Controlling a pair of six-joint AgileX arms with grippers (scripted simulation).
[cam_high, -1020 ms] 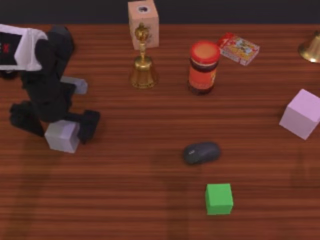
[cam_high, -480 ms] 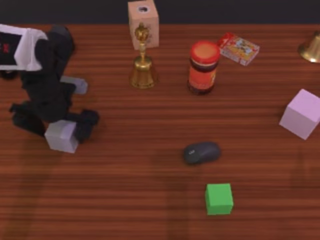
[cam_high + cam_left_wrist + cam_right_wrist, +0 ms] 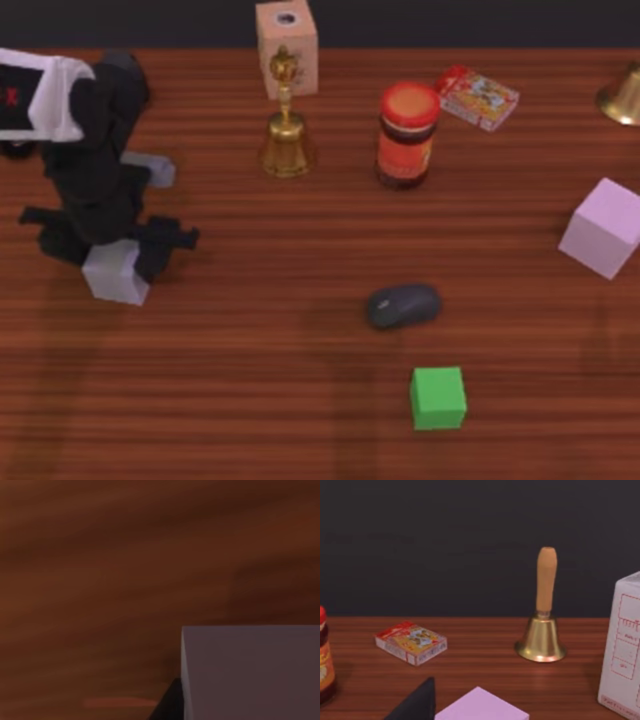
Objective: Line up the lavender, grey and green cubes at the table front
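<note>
The left gripper (image 3: 118, 250) stands at the table's left, its black fingers closed against opposite sides of the matte bluish-grey cube (image 3: 115, 273); the left wrist view shows that cube's flat face (image 3: 250, 672) right under the camera, with the dark reddish-brown wood-grain tabletop (image 3: 250, 400) beyond. I cannot tell whether the cube is off the wood or resting on it.

The small bright green cube (image 3: 438, 398) sits well off to the gripper's right and nearer the front edge, with a dark grey computer mouse (image 3: 402, 305) just behind it. The large pale lavender cube (image 3: 601, 228) lies at the far right; the right gripper is out of the top view, a dark fingertip (image 3: 417, 702) showing beside that cube in the right wrist view.

The risk, I'd say, is a grip near the cube's upper edge: it could twist or slip in transit and land crooked. A low carry rightward might also clip the mouse.

No writing is legible on the red-lidded jar (image 3: 407, 135), the card box (image 3: 477, 97) or the white carton (image 3: 622, 645) with red printing.
</note>
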